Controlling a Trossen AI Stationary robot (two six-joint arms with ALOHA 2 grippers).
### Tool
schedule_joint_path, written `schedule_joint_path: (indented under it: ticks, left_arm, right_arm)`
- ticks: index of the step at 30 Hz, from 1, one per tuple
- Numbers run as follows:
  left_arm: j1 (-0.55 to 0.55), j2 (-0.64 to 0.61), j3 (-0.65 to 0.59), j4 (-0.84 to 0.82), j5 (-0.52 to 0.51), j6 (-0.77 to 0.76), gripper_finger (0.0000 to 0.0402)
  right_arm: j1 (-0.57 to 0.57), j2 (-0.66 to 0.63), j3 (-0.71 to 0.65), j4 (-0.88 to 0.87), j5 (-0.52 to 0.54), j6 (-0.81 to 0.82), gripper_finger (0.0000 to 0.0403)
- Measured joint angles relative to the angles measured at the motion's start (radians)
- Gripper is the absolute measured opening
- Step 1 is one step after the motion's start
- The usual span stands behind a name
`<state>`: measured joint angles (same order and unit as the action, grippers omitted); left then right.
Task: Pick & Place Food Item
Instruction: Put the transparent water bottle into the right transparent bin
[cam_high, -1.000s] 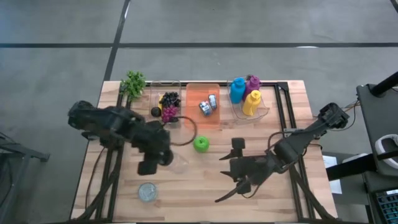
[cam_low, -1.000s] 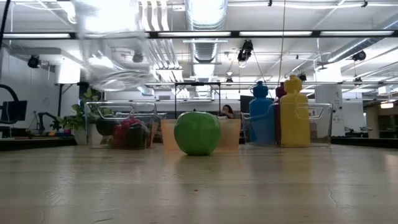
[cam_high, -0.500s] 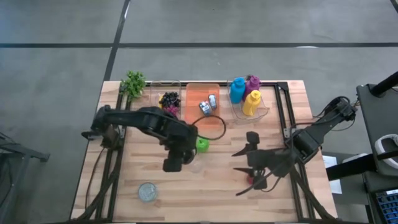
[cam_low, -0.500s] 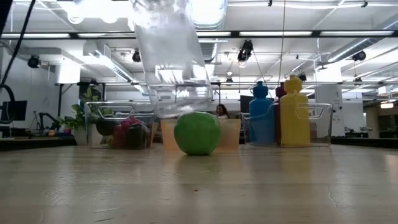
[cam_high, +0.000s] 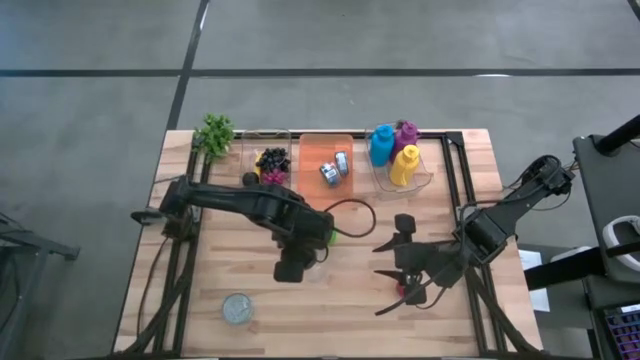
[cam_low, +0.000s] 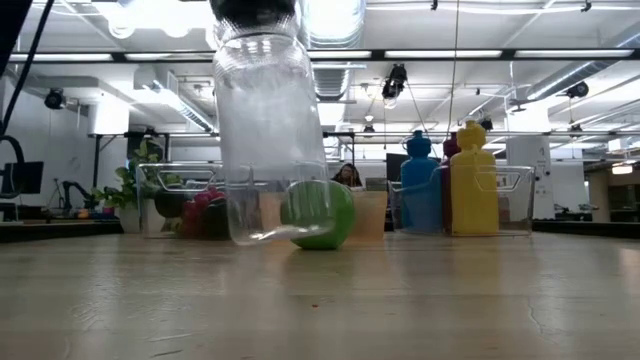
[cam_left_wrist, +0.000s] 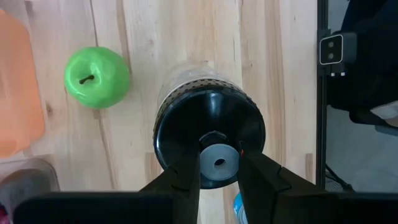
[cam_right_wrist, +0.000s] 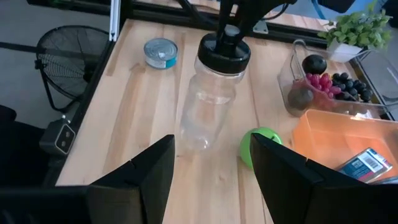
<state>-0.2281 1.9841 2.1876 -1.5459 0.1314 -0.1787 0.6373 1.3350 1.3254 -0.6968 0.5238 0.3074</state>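
Jar (cam_low: 265, 140) in left pincer (cam_left_wrist: 217, 163) now lower, beside apple (cam_low: 322, 215).

Looks like an open-plan lab or workshop hall. Bare silver ventilation ducts (cam_low: 330, 30) and long strip lights overhead, above a butcher-block wooden table (cam_high: 350, 300) on a black metal frame. Grey concrete floor (cam_high: 400, 40) around that table, a black floor fan (cam_right_wrist: 59, 53) beside it, monitors on desks behind.

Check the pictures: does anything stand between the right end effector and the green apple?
Nothing visible does. The right end effector hangs open, with bare table between it and the green apple. The clear jar, held by the left end effector, sits just beside the apple.
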Motion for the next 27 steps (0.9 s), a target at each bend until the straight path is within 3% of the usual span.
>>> schedule_joint_path:
  ticks: [16, 27]
  left_arm:
    - [0.001, 0.017, -0.022, 0.034, 0.031, -0.004, 0.0083]
    - [0.003, 0.017, -0.022, 0.056, 0.03, -0.008, 0.0131]
  right_arm:
    - [0.002, 0.002, -0.006, 0.008, 0.001, -0.004, 0.0205]
    - [0.002, 0.002, -0.006, 0.025, 0.001, -0.023, 0.0205]
